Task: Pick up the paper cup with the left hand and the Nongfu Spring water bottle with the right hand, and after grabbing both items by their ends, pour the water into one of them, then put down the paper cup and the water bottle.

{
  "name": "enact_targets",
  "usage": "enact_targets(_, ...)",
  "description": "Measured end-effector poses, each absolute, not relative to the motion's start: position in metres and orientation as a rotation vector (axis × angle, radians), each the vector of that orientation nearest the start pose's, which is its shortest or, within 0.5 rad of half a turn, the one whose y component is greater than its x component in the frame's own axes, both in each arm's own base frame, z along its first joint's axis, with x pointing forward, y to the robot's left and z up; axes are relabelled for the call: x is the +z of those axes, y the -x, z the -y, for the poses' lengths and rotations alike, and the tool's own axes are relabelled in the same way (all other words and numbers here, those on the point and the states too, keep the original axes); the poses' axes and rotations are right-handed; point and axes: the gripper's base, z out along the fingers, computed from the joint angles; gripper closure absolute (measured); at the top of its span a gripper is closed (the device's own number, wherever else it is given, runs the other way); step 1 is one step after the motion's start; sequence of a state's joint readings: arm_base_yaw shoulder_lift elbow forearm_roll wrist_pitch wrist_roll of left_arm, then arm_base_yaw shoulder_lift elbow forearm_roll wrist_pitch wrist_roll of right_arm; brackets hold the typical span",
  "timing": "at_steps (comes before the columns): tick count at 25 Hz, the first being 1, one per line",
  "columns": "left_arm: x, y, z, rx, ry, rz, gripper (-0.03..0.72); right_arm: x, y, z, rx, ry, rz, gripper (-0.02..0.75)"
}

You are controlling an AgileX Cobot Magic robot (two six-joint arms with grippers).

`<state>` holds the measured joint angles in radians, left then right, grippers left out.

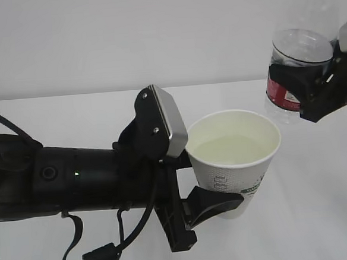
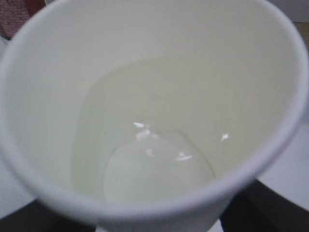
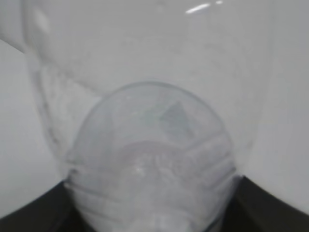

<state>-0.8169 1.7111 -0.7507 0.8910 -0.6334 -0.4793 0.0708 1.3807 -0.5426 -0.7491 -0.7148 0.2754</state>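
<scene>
The paper cup (image 1: 241, 161) is held upright above the white table (image 1: 71, 119), and my left gripper (image 1: 211, 181) is shut on its lower side. Water (image 1: 231, 150) lies pale and still inside it. In the left wrist view the cup (image 2: 43, 96) fills the frame, with the water (image 2: 154, 169) at its bottom and a dark finger (image 2: 275, 208) at the lower right corner. The Nongfu Spring water bottle (image 1: 302, 49) stands upright at the upper right, red neck ring on top. My right gripper (image 1: 306, 85) is shut on it at the red label. The right wrist view shows only the clear bottle (image 3: 149, 159) between dark fingers (image 3: 29, 215).
Black cables (image 1: 93, 254) loop under the left arm at the lower left. A plain white wall (image 1: 125, 38) stands behind the table. The bottle hangs above and to the right of the cup's rim, apart from it.
</scene>
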Motion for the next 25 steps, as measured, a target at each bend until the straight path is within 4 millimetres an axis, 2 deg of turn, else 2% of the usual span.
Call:
enact_targets(11, 0.185, -0.195, 0.268, -0.803, -1.343, -1.549, 0.196, 0.209, -0.239, -0.047, 0.203, 0.474, -1.695, 0.298)
enact_targets(25, 0.185, -0.195, 0.268, -0.803, -1.343, -1.549, 0.196, 0.171, -0.194, -0.024, 0.109, 0.202, -1.762, 0.298)
